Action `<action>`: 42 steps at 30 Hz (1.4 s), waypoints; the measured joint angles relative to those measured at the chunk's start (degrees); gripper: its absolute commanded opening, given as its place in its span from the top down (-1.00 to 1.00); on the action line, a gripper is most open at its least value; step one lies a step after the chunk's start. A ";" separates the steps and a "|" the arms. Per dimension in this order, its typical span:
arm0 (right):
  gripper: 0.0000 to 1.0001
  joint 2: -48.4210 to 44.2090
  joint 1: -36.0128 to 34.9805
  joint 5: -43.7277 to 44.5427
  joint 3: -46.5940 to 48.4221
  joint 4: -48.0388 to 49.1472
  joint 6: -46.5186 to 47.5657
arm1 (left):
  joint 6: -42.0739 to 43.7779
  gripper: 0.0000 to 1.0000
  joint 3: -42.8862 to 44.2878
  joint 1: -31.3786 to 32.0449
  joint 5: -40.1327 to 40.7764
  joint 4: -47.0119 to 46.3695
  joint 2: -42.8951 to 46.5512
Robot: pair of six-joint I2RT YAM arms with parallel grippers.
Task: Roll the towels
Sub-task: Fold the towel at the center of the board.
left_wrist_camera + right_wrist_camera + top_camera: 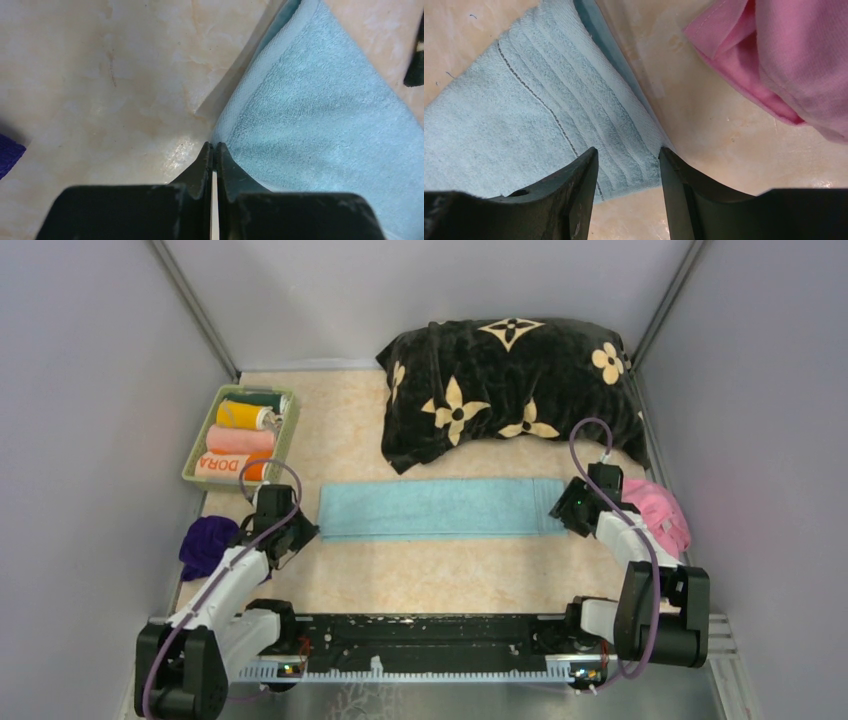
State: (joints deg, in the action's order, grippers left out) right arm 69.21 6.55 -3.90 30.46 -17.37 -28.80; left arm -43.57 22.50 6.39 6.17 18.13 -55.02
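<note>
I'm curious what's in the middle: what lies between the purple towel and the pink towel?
The long light blue towel, lying flat. The top view shows it.

A light blue towel, pink towel, purple towel; black cushion bears beige flowers.

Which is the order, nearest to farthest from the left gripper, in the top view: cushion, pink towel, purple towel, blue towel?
From the left gripper:
1. Blue towel, just to its right, at the fingertips.
2. Purple towel, on its left.
3. Cushion, at the back.
4. Pink towel, far right.
</note>
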 measured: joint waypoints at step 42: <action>0.00 -0.02 0.39 5.33 0.04 0.09 -2.29 | -10.21 0.78 -4.24 3.17 -6.62 12.24 10.88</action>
State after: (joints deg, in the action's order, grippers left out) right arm 69.19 6.94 1.43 30.50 -17.28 -31.09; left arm -53.78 18.26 9.56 -0.45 30.37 -44.14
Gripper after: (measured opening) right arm 0.496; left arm 0.073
